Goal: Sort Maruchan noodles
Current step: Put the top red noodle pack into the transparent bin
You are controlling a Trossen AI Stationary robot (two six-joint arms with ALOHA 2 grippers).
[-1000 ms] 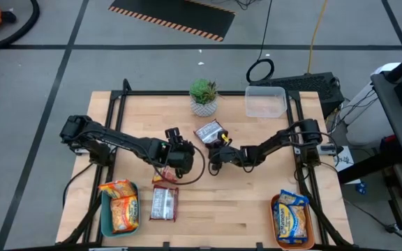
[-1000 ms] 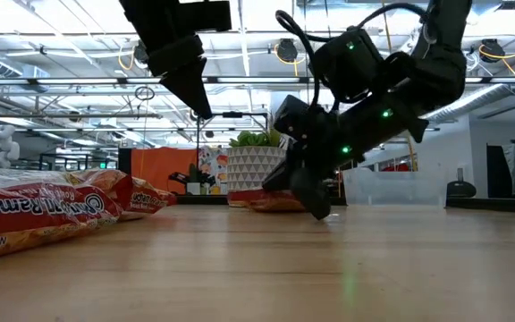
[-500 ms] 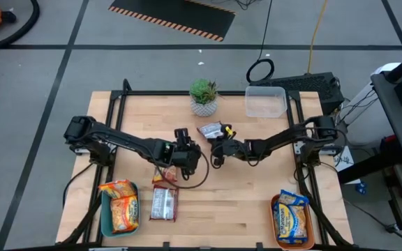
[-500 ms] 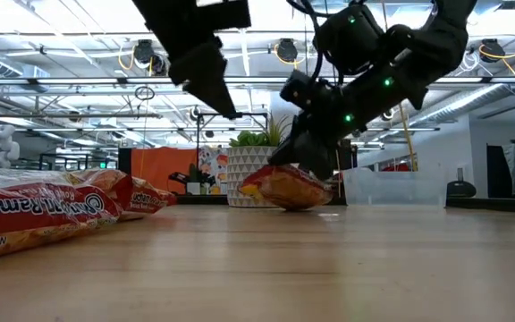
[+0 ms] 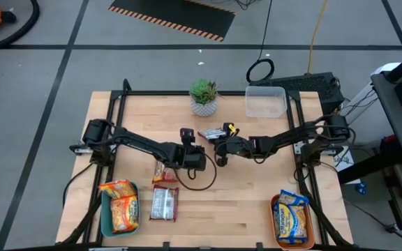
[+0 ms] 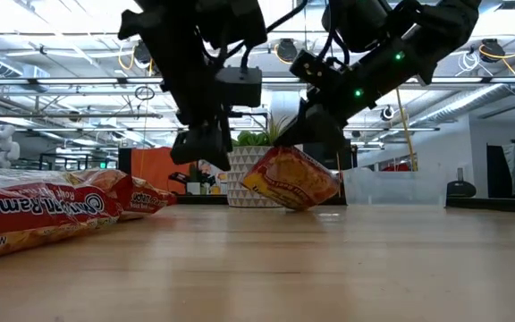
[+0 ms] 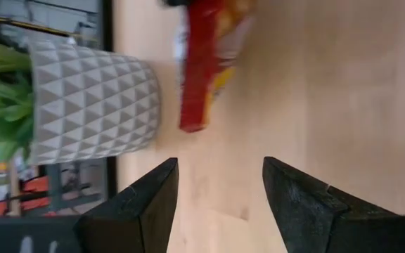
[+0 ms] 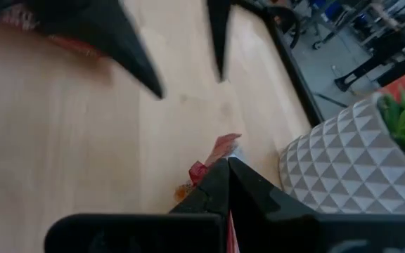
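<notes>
The left hand [image 5: 195, 159] hovers spread, empty, mid-table. Just right, the right hand [image 6: 316, 143] pinches 1 red noodle packet [image 6: 291, 179] by its edge, lifted and tilted; such a thin hold could slip. Pale wooden table [image 5: 243, 202]; a bright workshop lies behind.

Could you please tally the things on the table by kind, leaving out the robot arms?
Ramen packets: 7, counting what look like two overlapping in the orange tray
Trays: 2, the orange one and a teal tray
Clear tub: 1
Potted plant: 1
Total: 11
</notes>
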